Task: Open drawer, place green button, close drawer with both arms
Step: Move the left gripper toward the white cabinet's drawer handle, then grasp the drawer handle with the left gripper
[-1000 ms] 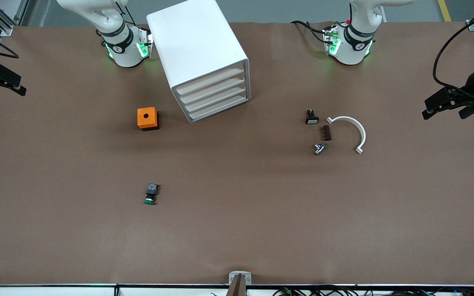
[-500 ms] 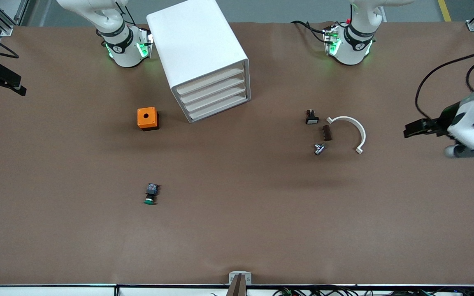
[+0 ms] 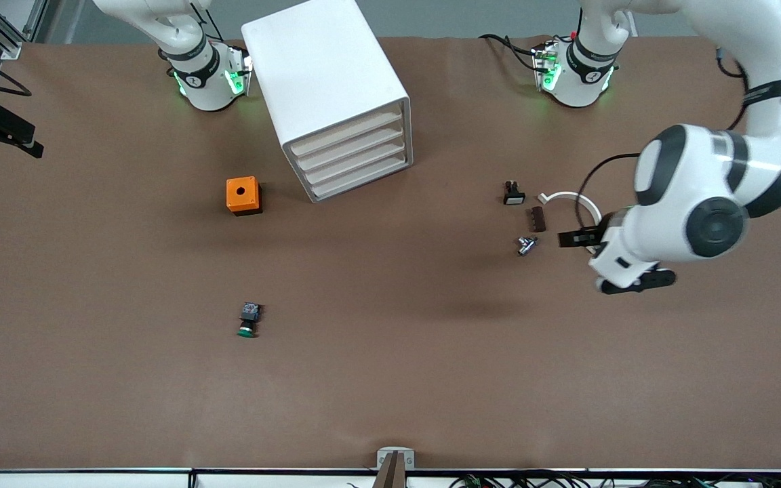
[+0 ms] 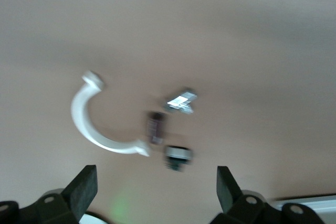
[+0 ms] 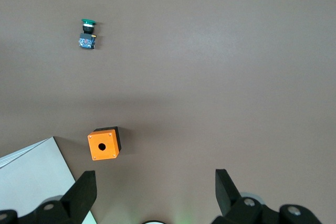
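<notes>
Down on the brown table (image 3: 431, 379), the button (image 3: 249, 319) lies on its side with its green cap toward the front camera, well apart from everything else. Farther from that camera, the orange box with a hole (image 3: 243, 195) sits just beside the white cabinet (image 3: 328, 95), whose four drawers are all pushed in; the drawer (image 3: 352, 163), third from the top, is shut flush.

Toward the left arm's end of the table lies a cluster of small parts: a black part with a white face (image 3: 513, 194), a dark brown block (image 3: 537, 219), a small silvery piece (image 3: 526, 245) and a white curved bracket (image 3: 570, 200). The left hand (image 4: 156, 187) hovers over that bracket, fingers spread and holding nothing. The right hand (image 5: 155, 187) waits high over the table near the orange box, likewise spread and grasping nothing.
</notes>
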You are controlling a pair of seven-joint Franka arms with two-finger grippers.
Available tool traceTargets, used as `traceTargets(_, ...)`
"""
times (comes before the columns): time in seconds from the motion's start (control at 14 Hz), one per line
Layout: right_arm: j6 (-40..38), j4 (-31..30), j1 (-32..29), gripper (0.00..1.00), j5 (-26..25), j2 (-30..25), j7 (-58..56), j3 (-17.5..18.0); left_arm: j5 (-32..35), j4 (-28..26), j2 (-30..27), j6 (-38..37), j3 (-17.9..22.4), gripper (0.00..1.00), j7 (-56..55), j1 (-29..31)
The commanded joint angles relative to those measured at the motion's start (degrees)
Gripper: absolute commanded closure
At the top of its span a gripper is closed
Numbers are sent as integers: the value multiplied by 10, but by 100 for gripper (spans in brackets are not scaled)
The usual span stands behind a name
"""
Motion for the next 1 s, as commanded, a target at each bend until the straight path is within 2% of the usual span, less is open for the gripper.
traceTargets(0.0, -2, -7, 3, 0, -8, -12, 0, 0, -88, 81, 80, -9, 2, 0, -166, -35)
traceTargets(0.29, -2, -7, 3, 0, -8, -11, 0, -1, -201, 116, 157, -9, 3, 0, -389, -92)
traceTargets(0.5, -1, -7, 0, 0, -9, -11, -3, -1, -297, 154, 213, -9, -1, 0, -571, -97)
traceTargets(0.64, -1, -7, -3, 0, -9, -11, -5, -3, -321, 171, 247, -9, -8, 0, -666, -104)
traceTargets(0.93, -2, -5, -13, 0, -15, -12, -6, -5, -391, 171, 285, -34, -33, 0, -824, -103)
